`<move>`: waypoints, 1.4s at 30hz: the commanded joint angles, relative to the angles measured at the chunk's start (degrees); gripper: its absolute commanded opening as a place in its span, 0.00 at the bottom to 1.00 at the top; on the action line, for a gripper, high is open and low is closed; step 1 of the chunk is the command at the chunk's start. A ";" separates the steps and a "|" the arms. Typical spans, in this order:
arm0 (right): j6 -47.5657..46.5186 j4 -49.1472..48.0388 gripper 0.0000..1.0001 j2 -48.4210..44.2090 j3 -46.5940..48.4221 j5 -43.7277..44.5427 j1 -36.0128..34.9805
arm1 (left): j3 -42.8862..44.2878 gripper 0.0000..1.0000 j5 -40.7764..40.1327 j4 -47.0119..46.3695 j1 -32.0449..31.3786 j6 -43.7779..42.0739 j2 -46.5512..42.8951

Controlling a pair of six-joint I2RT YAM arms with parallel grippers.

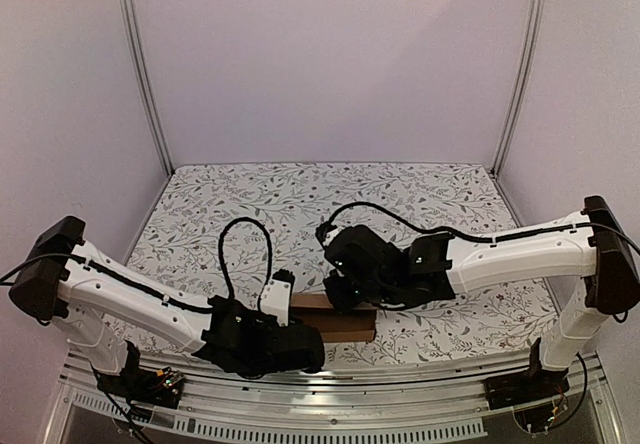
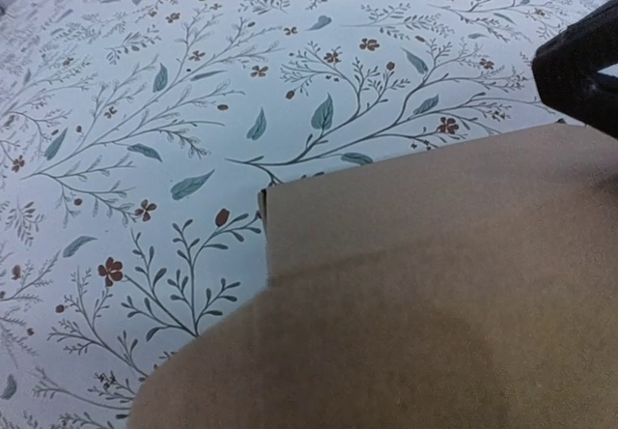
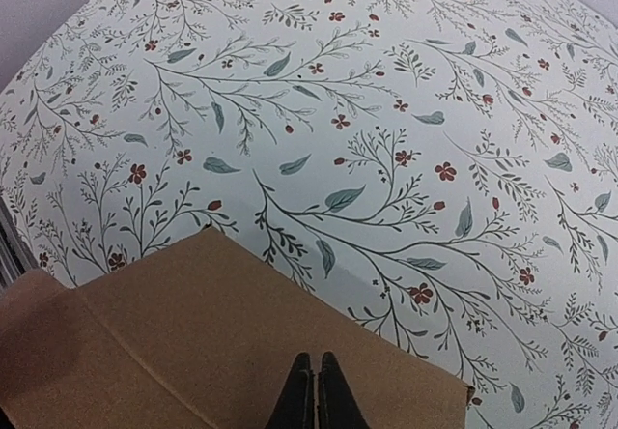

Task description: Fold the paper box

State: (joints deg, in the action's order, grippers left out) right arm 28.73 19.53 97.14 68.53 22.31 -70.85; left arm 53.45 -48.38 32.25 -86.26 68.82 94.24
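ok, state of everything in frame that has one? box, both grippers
paper box: lying on the floral table, creases showing; how far folded is unclear
left gripper: shut, at the box's left end; fingers hidden, so a grip can't be told
right gripper: shut, fingertips together over a box panel

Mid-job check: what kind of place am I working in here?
Probably a lab robot cell or test booth rather than a home. It has plain walls on three sides, aluminium frame posts in the corners, and a metal mounting rail in front of the floral cloth.
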 commanded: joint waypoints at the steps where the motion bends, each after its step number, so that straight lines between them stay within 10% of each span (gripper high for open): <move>1: 2.74 -1.87 0.04 1.94 -1.65 0.98 -0.18 | 0.72 0.11 3.56 1.50 -1.00 -0.70 0.81; 13: 4.87 -3.65 0.01 8.76 -2.92 3.75 -2.04 | -1.85 0.63 12.64 2.32 -1.76 -4.39 -3.32; 21: 7.26 -4.93 0.00 10.38 -6.23 3.27 -3.09 | -6.50 0.73 20.94 -0.49 -2.82 -6.86 -9.56; 31: 8.93 -5.19 0.00 9.31 -9.02 3.42 -3.66 | -9.71 0.78 25.18 -6.03 -0.48 -15.04 -22.63; 42: 6.70 -3.52 0.01 -0.88 -10.06 1.72 -3.68 | -9.78 0.40 32.73 -11.92 13.52 -25.48 -25.29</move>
State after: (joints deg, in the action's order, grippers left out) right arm 36.32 12.05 101.10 59.83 25.80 -74.11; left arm 42.26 -18.44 21.80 -76.23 48.99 67.37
